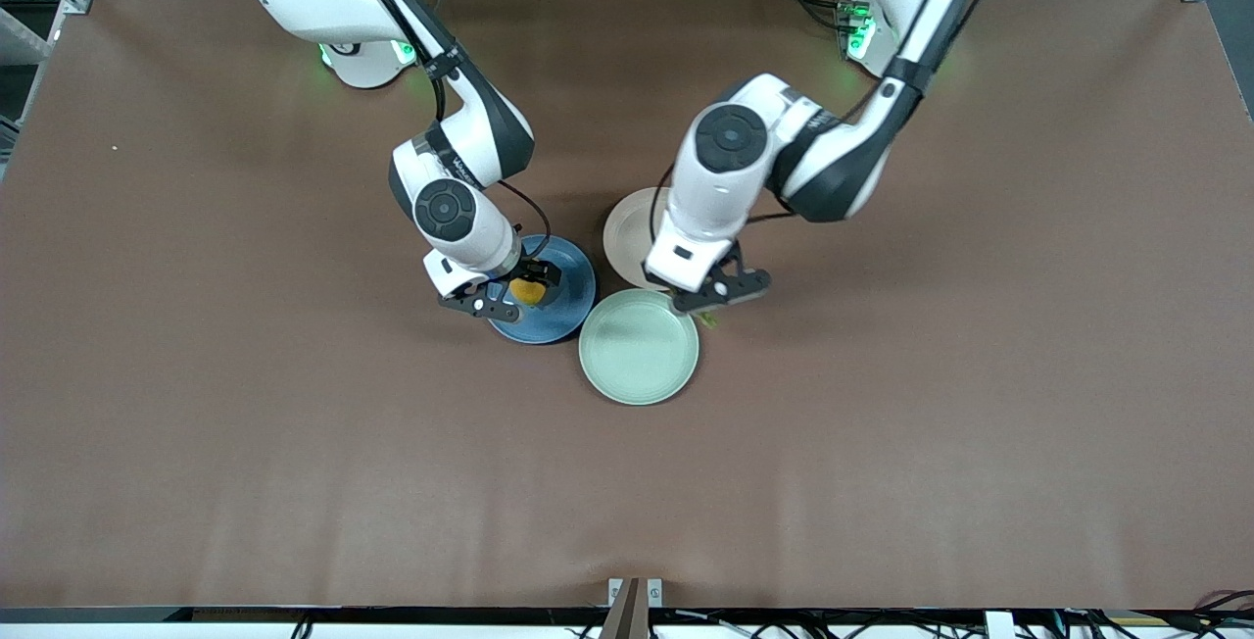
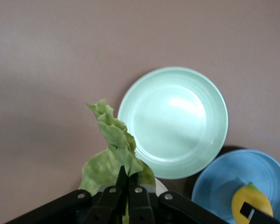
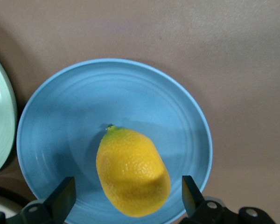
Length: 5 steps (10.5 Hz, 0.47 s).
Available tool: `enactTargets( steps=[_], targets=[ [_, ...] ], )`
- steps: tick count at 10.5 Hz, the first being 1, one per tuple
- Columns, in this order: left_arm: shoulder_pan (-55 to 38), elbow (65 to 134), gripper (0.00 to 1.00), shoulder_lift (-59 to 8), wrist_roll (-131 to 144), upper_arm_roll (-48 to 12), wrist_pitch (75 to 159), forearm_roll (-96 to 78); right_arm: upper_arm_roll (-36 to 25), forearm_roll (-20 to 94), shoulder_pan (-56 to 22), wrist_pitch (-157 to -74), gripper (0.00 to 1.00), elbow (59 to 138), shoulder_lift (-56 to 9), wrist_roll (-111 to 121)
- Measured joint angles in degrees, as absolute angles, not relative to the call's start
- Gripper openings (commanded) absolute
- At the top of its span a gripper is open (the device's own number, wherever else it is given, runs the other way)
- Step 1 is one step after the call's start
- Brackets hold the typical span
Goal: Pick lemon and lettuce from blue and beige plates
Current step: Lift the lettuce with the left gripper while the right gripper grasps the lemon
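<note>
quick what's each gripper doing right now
Left gripper: shut on the wrinkled green lettuce leaf.
Right gripper: open, around the oval yellow lemon on the blue plate.

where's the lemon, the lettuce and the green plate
lemon [image 3: 133,172], right wrist view, middle of the rind
lettuce [image 2: 113,135], left wrist view, middle of the leaf
green plate [image 1: 639,347], front view, bare centre

Two white Franka arms with dark grey joint shells and round black caps, black cables clipped along their links, green lights glowing at the bases, black metal fingers with silver screws.
</note>
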<state>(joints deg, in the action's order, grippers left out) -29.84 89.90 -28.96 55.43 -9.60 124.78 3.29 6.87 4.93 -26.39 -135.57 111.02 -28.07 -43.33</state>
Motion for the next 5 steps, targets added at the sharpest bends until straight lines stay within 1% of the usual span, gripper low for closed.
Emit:
enactTargets(
  steps=[2, 5],
  targets=[
    [-26.9, 89.8, 0.00, -28.7, 50.9, -9.6, 124.8, 3.3, 6.9, 4.9, -27.1, -139.9, 1.00, 113.7, -28.1, -44.3],
    [-22.5, 89.9, 0.00, -28.7, 42.7, -9.5, 124.3, 3.3, 6.8, 4.6, -28.0, -141.1, 1.00, 115.0, -28.1, -44.3]
  ],
)
